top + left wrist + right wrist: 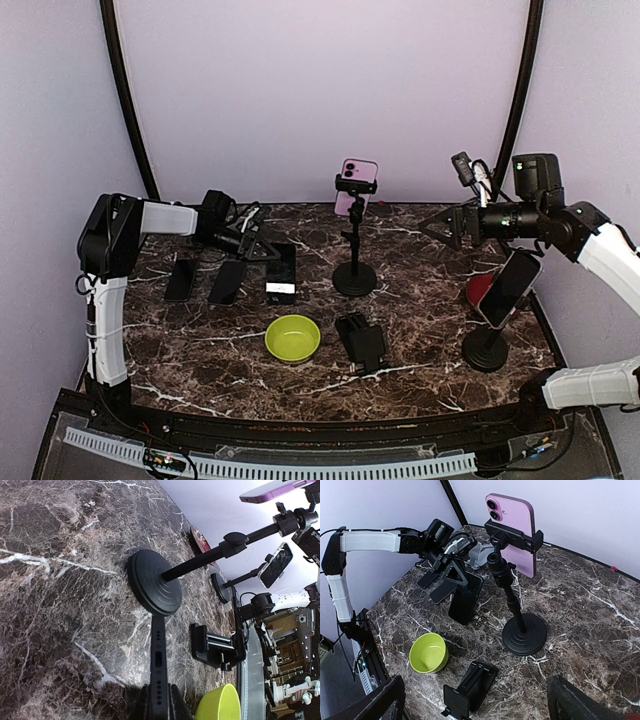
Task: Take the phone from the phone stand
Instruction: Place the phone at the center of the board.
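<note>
A pink phone (356, 184) is clamped upright in the middle black phone stand (354, 276); it also shows in the right wrist view (516, 533) and at the top of the left wrist view (275, 490). A second phone (507, 288) sits tilted on another stand (485, 351) at the right. My left gripper (266, 251) is shut on the near end of a black phone (282, 272), seen edge-on in the left wrist view (159, 655) between the fingers (178, 705). My right gripper (440, 226) is open and empty, in the air right of the pink phone.
Two dark phones (181, 280) (227, 282) lie flat at the left. A green bowl (293, 338) and a black clamp holder (361, 343) lie at the front middle. A red disc (479, 289) sits behind the right stand.
</note>
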Controlling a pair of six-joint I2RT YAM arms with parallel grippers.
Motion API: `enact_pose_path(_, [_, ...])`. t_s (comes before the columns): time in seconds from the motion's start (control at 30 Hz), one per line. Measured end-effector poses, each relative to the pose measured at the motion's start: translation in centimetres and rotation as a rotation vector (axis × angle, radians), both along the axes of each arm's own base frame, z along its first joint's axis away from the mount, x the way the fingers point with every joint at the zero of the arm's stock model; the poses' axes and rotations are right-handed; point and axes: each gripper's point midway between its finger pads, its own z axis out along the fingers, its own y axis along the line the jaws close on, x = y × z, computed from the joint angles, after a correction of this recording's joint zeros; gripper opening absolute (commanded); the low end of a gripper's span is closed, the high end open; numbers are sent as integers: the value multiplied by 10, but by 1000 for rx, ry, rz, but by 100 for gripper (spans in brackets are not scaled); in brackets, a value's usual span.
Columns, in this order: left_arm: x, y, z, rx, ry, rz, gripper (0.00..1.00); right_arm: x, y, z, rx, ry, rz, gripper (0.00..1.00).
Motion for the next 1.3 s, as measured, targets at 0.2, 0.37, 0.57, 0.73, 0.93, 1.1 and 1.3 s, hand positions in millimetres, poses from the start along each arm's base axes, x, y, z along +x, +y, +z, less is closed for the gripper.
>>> enact_pose_path(0.2, [5, 1, -4, 26, 32, 20, 3, 0, 0, 1, 2, -3, 0, 99])
enact_pose_path(0.37, [7, 2, -6, 50, 42, 36, 6, 1, 0, 0, 1, -2, 0, 99])
enact_pose_path(0.57, [7, 3, -8, 67, 58, 45, 6, 1, 1, -1, 0, 1, 0, 99])
enact_pose_path(0.73, [4, 3, -9, 75, 74, 44, 6, 2, 1, 1, 3, -5, 0, 99])
enact_pose_path(0.93, [5, 5, -14, 104, 79, 56, 16, 2, 1, 2, 6, -12, 0, 99])
enact_pose_path(1.1, [7, 8, -26, 176, 76, 87, 21, 0, 0, -1, 5, -10, 0, 99])
enact_pose_path(1.3, [10, 10, -34, 226, 70, 115, 24, -1, 0, 0, 6, -13, 0, 99])
